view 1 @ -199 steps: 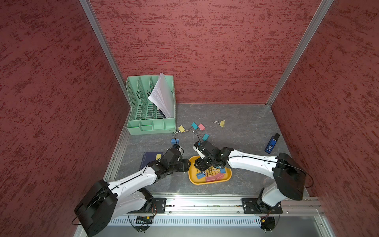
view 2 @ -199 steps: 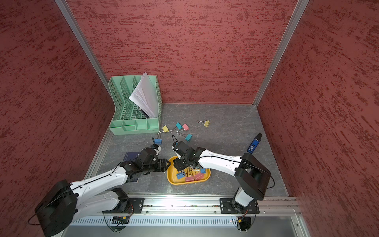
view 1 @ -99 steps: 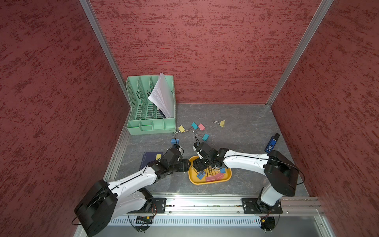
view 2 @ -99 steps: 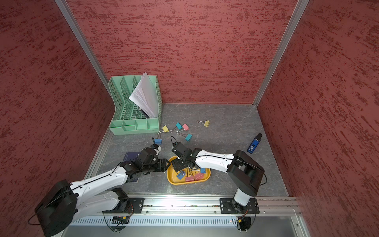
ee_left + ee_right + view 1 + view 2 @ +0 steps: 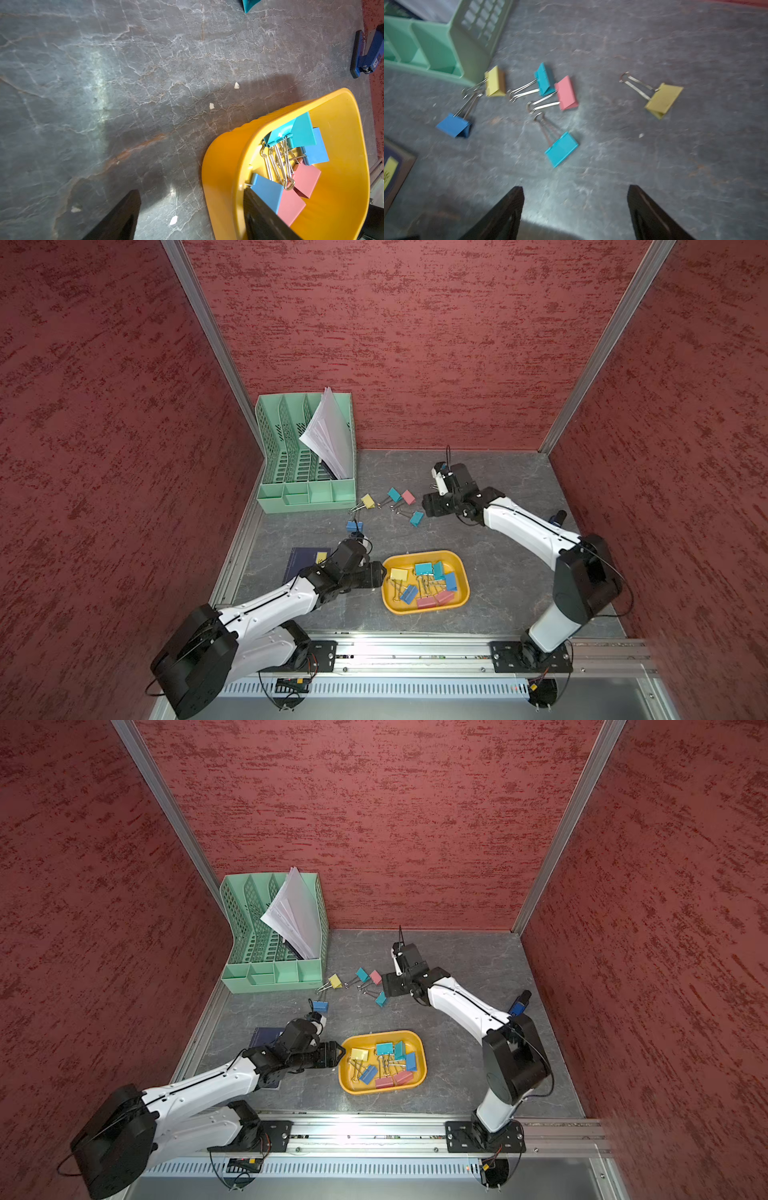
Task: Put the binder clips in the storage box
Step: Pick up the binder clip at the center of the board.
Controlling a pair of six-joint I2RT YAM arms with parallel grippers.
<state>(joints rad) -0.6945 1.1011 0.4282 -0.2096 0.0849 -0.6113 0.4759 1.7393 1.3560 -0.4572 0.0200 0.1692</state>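
Between picks; the right end effector [image 5: 575, 187], jaws apart and empty, hovers by the teal binder clip [image 5: 561, 148], twelve o'clock from the storage box [image 5: 428, 611]; next move probably: descend, straddle, close.

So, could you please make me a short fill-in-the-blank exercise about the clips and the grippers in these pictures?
1. In the right wrist view, ___ binder clips lie on the table.
2. Only one of the clips in the storage box is ___.
3. The left gripper and the right gripper are both ___.

Missing words: six; yellow; open.
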